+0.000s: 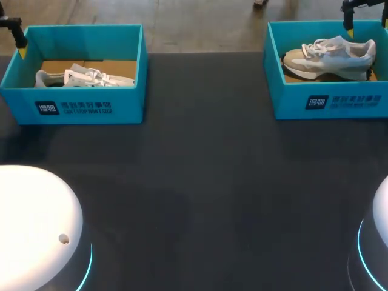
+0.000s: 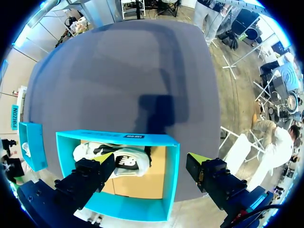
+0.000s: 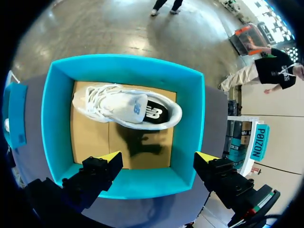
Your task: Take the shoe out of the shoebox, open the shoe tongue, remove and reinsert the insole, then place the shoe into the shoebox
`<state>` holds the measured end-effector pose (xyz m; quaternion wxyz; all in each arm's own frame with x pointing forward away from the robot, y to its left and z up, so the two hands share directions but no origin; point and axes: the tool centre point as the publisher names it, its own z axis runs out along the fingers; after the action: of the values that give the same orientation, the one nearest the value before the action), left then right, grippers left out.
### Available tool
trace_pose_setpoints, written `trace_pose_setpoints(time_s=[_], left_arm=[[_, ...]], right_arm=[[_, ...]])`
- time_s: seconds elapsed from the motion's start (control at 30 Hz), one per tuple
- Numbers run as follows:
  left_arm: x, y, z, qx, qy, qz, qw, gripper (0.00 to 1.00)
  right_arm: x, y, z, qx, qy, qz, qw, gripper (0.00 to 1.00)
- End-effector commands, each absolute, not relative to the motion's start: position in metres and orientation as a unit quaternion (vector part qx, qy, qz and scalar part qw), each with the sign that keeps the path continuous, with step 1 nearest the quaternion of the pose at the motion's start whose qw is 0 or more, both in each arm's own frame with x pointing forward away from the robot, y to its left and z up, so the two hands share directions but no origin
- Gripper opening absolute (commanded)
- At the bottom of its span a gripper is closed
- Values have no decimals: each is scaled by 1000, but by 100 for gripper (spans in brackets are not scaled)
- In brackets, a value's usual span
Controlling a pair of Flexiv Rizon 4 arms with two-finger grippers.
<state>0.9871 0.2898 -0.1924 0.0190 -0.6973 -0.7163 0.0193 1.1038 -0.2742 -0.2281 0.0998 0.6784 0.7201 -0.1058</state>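
Beneath both grippers, table [image 1: 194, 182]: dark top, carrying two teal boxes set well apart.
Left box [image 1: 130, 100] [image 2: 174, 176]: open-topped with a brown card floor, directly under the left gripper; one side wall runs between that gripper's two fingers.
Right box [image 1: 291, 103] [image 3: 51, 118]: open-topped with a brown card floor, directly under the right gripper; one side wall lies just inside one finger.
Right shoe [image 1: 330, 54] [image 3: 126, 107]: white and beige, laced, on the floor of the right box, ahead of the right gripper and clear of both fingers; the gripper's shadow falls on the card beside it.
Left shoe [image 1: 85, 77] [image 2: 128, 161]: white, on the floor of the left box, under and just ahead of one finger of the left gripper; whether they touch cannot be told.
Left gripper [image 2: 152, 160]: released, yellow tips spread wide, hanging over the left box and holding nothing.
Right gripper [image 3: 159, 156]: released, yellow tips spread wide, hanging over the right box and holding nothing.
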Motion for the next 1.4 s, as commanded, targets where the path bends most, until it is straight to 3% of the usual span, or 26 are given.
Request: trace_pose_setpoints(time_s=[0.03, 0.9, 1.0, 1.33, 1.4], left_arm=[[985, 290, -192, -697, -716, 17, 19, 100], [985, 290, -192, -697, -716, 17, 19, 100], [985, 290, -192, -697, -716, 17, 19, 100], [985, 290, -192, -697, -716, 17, 19, 100], [985, 290, -192, -697, -716, 17, 19, 100]], right_arm=[[1106, -276, -231, 681, 717, -105, 102, 100], [1150, -308, -296, 710, 687, -86, 133, 100], [1153, -313, -300, 710, 686, -87, 134, 87], [1158, -320, -317, 709, 686, -100, 129, 82], [1161, -321, -321, 708, 686, -104, 129, 76]])
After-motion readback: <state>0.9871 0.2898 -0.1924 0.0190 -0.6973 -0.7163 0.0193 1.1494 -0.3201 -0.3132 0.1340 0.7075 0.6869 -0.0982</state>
